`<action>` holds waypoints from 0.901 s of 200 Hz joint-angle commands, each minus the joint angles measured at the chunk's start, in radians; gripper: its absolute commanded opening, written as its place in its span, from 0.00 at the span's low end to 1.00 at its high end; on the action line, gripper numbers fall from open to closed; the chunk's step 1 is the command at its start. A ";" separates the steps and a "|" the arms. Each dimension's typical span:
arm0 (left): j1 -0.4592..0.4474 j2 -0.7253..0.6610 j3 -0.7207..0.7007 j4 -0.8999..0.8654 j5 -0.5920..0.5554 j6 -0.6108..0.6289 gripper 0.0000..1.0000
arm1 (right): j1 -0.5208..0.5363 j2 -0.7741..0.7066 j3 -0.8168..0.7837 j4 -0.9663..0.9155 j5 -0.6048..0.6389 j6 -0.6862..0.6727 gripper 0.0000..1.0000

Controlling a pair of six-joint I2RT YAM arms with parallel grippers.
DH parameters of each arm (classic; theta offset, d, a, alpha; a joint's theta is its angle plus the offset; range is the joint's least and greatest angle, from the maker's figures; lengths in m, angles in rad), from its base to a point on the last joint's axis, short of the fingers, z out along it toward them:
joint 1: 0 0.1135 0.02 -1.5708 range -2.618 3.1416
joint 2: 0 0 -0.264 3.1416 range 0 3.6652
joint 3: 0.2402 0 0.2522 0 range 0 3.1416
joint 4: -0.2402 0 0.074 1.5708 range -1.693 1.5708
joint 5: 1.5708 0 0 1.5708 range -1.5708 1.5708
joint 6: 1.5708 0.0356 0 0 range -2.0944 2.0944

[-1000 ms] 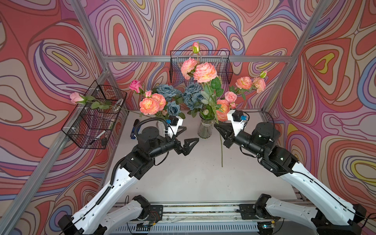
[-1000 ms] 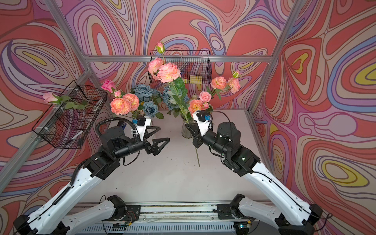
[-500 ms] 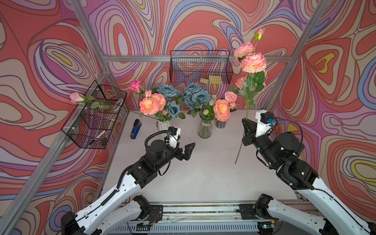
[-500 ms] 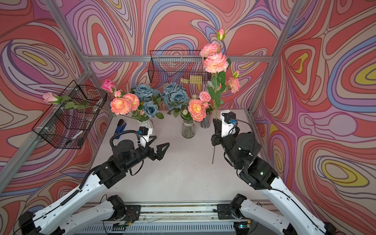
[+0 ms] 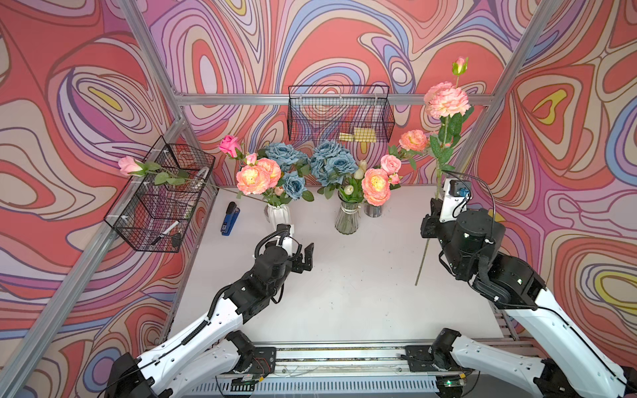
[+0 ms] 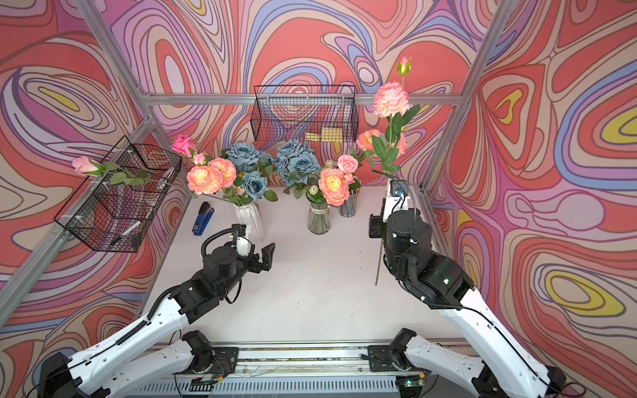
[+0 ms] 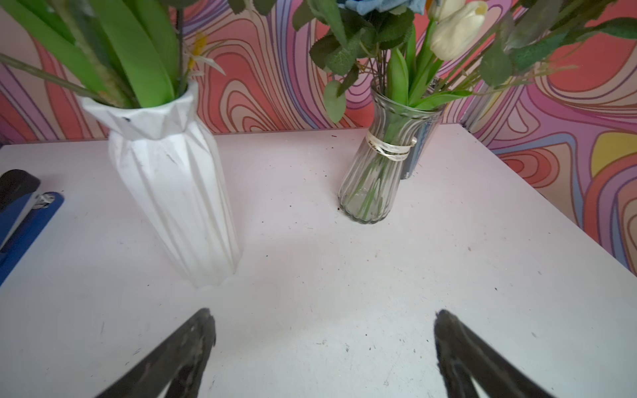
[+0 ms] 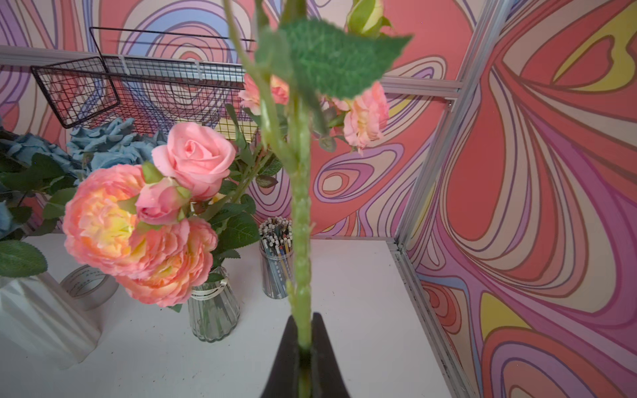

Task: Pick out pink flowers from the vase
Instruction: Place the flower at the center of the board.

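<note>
My right gripper (image 5: 429,222) (image 8: 305,330) is shut on the green stem (image 8: 301,224) of a pink flower. It holds the flower upright at the table's right side, clear of the vases, the ruffled head (image 5: 446,100) (image 6: 391,100) high above. More pink flowers (image 5: 375,186) (image 8: 113,224) stand in the glass vase (image 5: 348,218) (image 7: 375,179) with blue roses (image 5: 331,162). The white vase (image 5: 279,213) (image 7: 172,193) holds further peach-pink heads (image 5: 253,179). My left gripper (image 5: 305,256) (image 7: 324,320) hangs open and empty in front of the white vase.
A wire basket (image 5: 162,206) on the left wall carries a pink rose (image 5: 129,166). Another wire basket (image 5: 341,113) hangs on the back wall. A blue stapler (image 5: 230,218), a cup of pens (image 8: 275,258) and a tape roll (image 8: 89,286) sit near the vases.
My right gripper has carried the pink flower from the glass vase out to the right side. The left arm has drawn back from the vases, still open.
</note>
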 commanded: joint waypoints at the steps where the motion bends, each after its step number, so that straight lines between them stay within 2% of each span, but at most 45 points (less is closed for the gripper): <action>1: -0.001 -0.019 -0.008 0.014 -0.084 -0.011 1.00 | -0.031 0.018 0.033 -0.065 0.049 0.027 0.00; 39: 0.002 -0.013 -0.019 -0.008 -0.118 -0.037 1.00 | -0.173 0.079 0.077 -0.132 -0.086 0.058 0.00; 66: 0.016 -0.025 -0.013 -0.036 -0.143 -0.063 1.00 | -0.237 0.130 0.096 -0.127 -0.144 0.057 0.00; 117: 0.105 -0.089 -0.023 -0.060 -0.100 -0.099 1.00 | -0.504 0.178 0.098 -0.090 -0.410 0.092 0.00; 180: 0.172 -0.102 -0.048 -0.060 -0.103 -0.088 1.00 | -0.612 0.200 0.025 0.006 -0.517 0.120 0.00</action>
